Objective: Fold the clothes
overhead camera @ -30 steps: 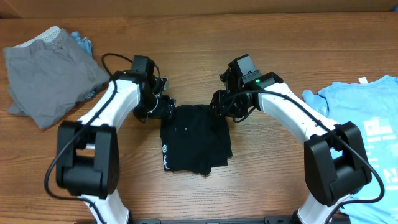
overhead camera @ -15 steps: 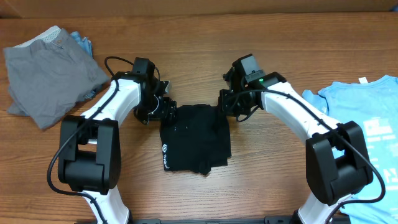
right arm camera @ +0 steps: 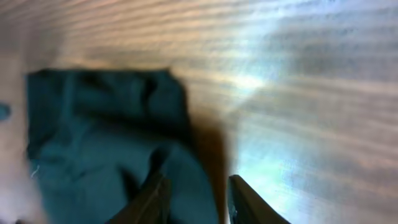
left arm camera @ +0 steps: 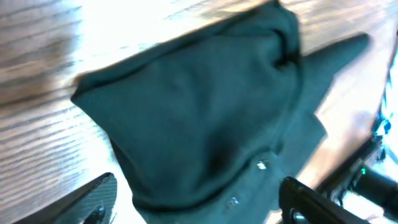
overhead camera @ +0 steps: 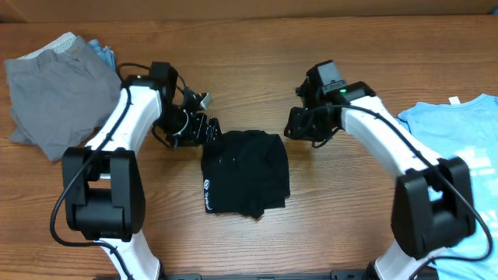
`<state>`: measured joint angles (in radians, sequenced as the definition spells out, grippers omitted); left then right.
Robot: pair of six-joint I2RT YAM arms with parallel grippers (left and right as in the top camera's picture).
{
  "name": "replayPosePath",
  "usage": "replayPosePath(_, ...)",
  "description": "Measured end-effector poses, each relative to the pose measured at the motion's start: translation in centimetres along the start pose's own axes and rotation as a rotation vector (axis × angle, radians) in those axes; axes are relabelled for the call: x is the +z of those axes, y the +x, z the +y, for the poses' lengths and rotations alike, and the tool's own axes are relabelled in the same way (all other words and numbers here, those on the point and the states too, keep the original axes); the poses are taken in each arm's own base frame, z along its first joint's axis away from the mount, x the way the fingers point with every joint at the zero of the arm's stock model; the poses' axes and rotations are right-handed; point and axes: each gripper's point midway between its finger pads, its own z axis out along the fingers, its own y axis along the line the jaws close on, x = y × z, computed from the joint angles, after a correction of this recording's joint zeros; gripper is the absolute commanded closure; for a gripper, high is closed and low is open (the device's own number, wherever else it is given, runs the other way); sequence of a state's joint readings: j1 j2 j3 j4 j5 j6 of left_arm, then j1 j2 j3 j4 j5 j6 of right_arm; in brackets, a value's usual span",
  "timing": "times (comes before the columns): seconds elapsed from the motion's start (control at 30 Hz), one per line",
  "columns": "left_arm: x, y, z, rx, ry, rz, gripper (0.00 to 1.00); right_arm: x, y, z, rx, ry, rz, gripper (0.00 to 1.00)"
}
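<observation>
Sitting in the middle of the brown wooden table (overhead camera: 249,54), the black folded garment (overhead camera: 245,175) forms a compact rectangle in the overhead view. The left gripper (overhead camera: 204,129) is just beside its far left corner and the right gripper (overhead camera: 292,129) is near its far right corner. A folded grey garment (overhead camera: 62,89) lies far left, and a light blue printed T-shirt (overhead camera: 459,155) far right. The left wrist view shows its fingers (left arm camera: 93,199) spread wide over the dark cloth, pinching nothing. The right wrist view is blurred, but its fingers (right arm camera: 152,196) seem parted too, at the cloth's edge. To finish this fold cleanly, lift both grippers straight up so no fingertip drags a corner, then square the uneven near edge.
</observation>
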<state>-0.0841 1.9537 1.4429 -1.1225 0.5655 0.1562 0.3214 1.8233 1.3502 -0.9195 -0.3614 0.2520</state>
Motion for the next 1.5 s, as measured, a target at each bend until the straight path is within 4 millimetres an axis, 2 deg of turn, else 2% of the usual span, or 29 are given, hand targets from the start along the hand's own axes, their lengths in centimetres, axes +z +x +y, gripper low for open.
replayPosePath(0.17, -1.8, -0.4, -1.2, 0.051, 0.001, -0.018, 0.13, -2.5, 2.8, 3.5, -0.037, -0.105, 0.063, 0.82)
replayPosePath(0.23, -2.7, -0.3, -1.7, 0.065, -0.001, -0.03, 0.13, -2.4, 3.9, 5.0, -0.04, -0.141, 0.095, 0.87)
replayPosePath(0.33, -4.2, -0.2, -2.7, 0.085, -0.007, -0.061, 0.14, -0.9, 5.8, 6.0, -0.015, -0.172, 0.151, 0.9)
replayPosePath(0.5, -6.8, 0.8, -3.9, 0.061, -0.054, -0.1, 0.11, 2.5, 10.1, 5.6, 0.102, -0.204, 0.264, 0.9)
replayPosePath(0.6, -7.7, 2.0, -4.1, 0.023, -0.082, -0.091, 0.11, 4.1, 11.5, 4.9, 0.185, -0.222, 0.294, 0.89)
replayPosePath(0.73, -7.9, 3.0, -4.0, -0.019, -0.095, -0.061, 0.1, 5.5, 12.2, 3.7, 0.288, -0.209, 0.292, 0.89)
replayPosePath(0.83, -7.8, 3.2, -3.9, -0.039, -0.099, -0.054, 0.05, 5.7, 11.4, 2.0, 0.378, -0.157, 0.253, 0.89)
replayPosePath(0.93, -7.3, 3.5, -3.5, -0.058, -0.1, -0.042, 0.0, 5.5, 9.8, 0.5, 0.45, -0.138, 0.199, 0.89)
replayPosePath(1.07, -5.3, 4.6, -2.4, -0.119, -0.097, -0.005, 0.0, 5.1, 8.9, -0.6, 0.49, -0.139, 0.174, 0.88)
replayPosePath(1.3, -0.7, 5.6, -0.3, -0.226, -0.056, -0.012, 0.0, 4.5, 8.6, 0.1, 0.383, -0.173, 0.174, 0.88)
replayPosePath(1.5, 3.2, 6.4, 0.4, -0.328, 0.038, -0.045, 0.0, 1.8, 6.5, 2.3, 0.239, -0.243, 0.08, 0.85)
